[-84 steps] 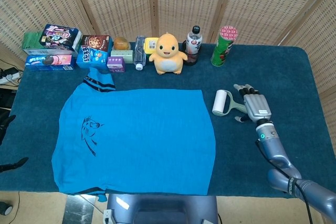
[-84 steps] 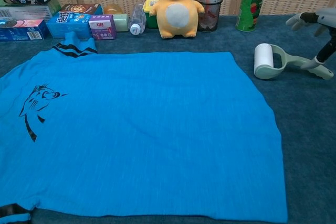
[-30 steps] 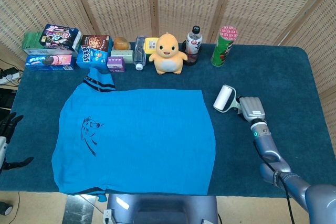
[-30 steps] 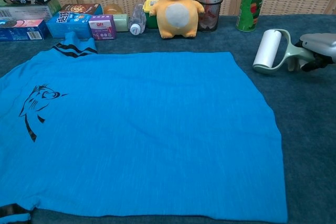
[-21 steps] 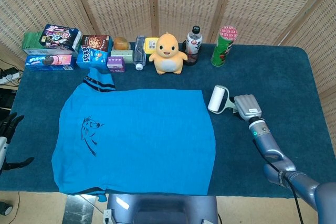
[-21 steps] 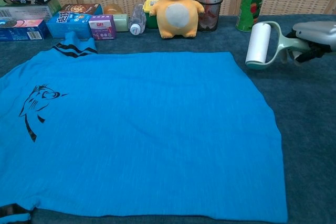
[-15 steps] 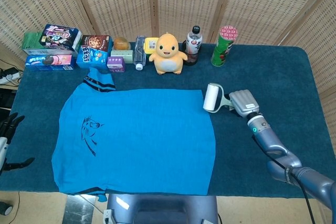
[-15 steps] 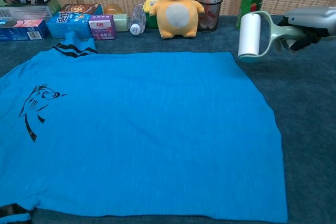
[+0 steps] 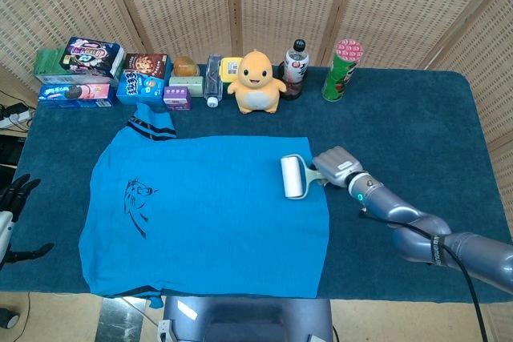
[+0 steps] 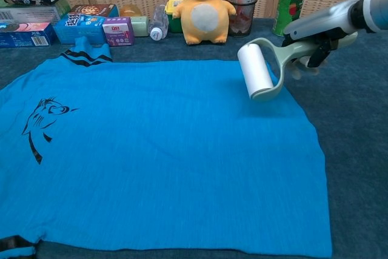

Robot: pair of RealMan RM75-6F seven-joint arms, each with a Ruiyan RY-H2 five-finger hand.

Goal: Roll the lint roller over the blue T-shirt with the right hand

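The blue T-shirt (image 9: pixel 208 206) lies flat on the dark blue tablecloth, with a black cat print on its left part; the chest view shows the T-shirt (image 10: pixel 157 156) filling the foreground. My right hand (image 9: pixel 337 166) grips the pale green handle of the lint roller (image 9: pixel 292 176). In the chest view, the white roll of the lint roller (image 10: pixel 256 69) sits tilted over the shirt's upper right part, with the right hand (image 10: pixel 318 34) behind it. Whether the roll touches the cloth I cannot tell. My left hand (image 9: pixel 12 198) hangs off the table's left edge, fingers spread, holding nothing.
Along the back edge stand snack boxes (image 9: pixel 88 74), a yellow plush (image 9: pixel 255 82), a drink bottle (image 9: pixel 295 66) and a green can (image 9: pixel 341 70). Bare tablecloth (image 9: pixel 433 134) stretches to the right of the shirt. Wicker screens close off the back.
My right hand has closed on the roller's handle, lifted it off the tablecloth and carried it left, from beside the shirt to over its upper right part. The left hand barely moved.
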